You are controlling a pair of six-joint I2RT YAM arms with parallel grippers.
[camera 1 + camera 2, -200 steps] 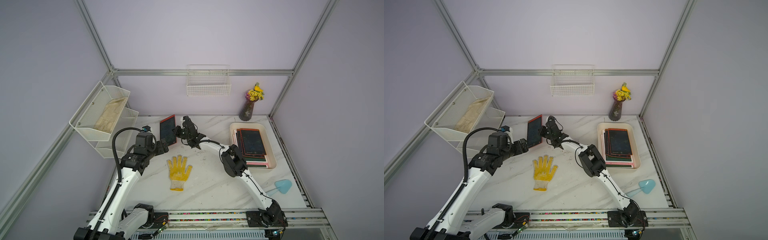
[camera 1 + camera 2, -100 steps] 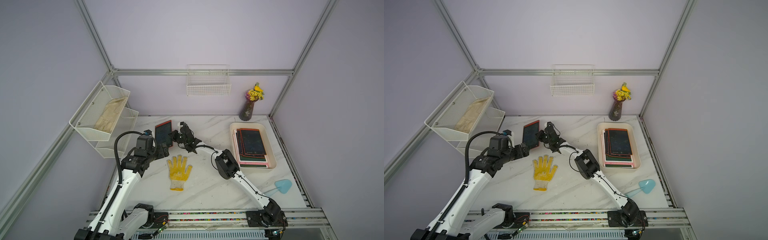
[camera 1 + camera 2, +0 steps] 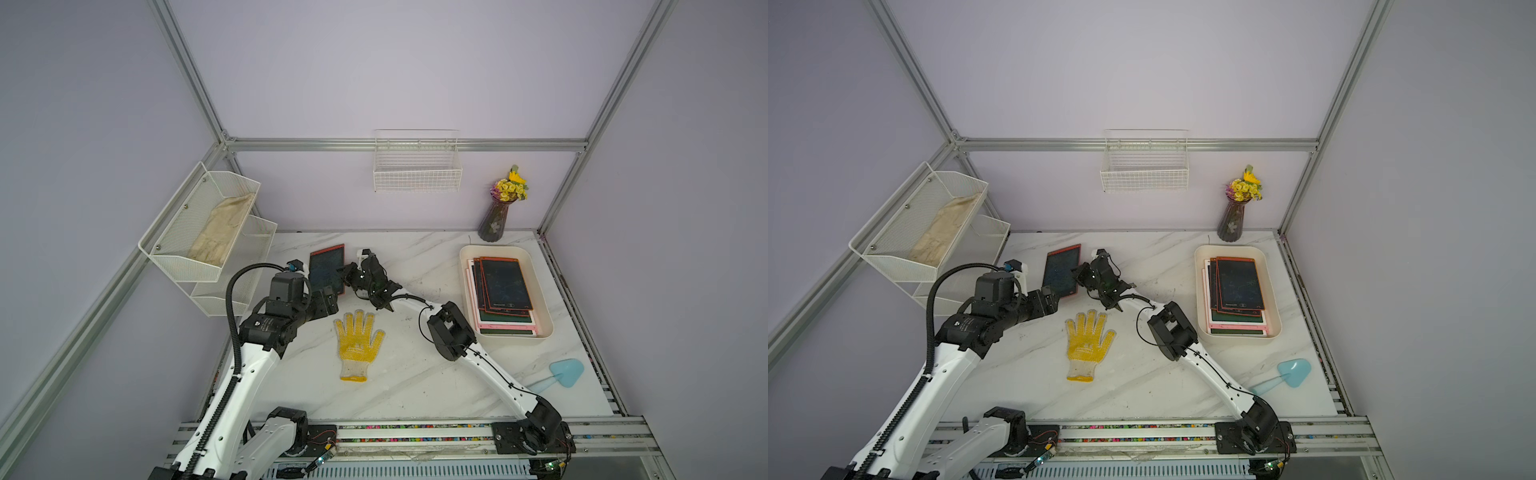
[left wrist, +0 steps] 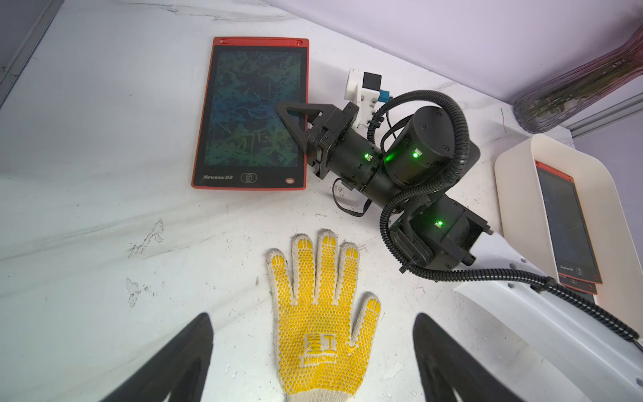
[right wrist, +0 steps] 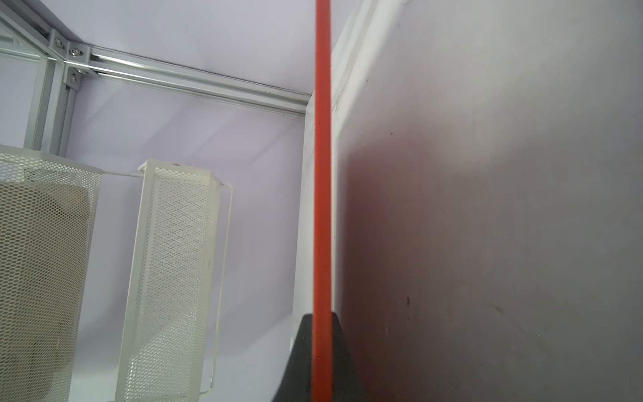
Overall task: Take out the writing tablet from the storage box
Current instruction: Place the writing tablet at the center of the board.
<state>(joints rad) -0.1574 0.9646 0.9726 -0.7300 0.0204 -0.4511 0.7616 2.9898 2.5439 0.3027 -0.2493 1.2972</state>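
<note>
A red-framed writing tablet (image 3: 326,268) (image 3: 1061,270) (image 4: 250,111) lies flat, screen up, low over or on the marble table at the far left, outside the storage box. My right gripper (image 3: 348,276) (image 3: 1079,275) (image 4: 295,118) (image 5: 322,320) is shut on its right long edge; the red edge (image 5: 322,174) runs between the jaws. The cream storage box (image 3: 498,248) (image 3: 1229,248) (image 4: 515,163) stands at the right with a stack of tablets (image 3: 505,291) inside. My left gripper (image 3: 330,299) (image 3: 1052,301) (image 4: 313,320) hangs open near the tablet's near end, holding nothing.
A yellow work glove (image 3: 357,336) (image 4: 323,313) lies palm up mid-table, under my left gripper's view. A white mesh shelf (image 3: 208,232) hangs at the left, a wire basket (image 3: 417,174) on the back wall. A flower vase (image 3: 496,220) stands back right; a light blue scoop (image 3: 561,374) lies front right.
My right gripper has carried the tablet leftward and down, from tilted up to flat by the table. The left arm has shifted slightly and stays open.
</note>
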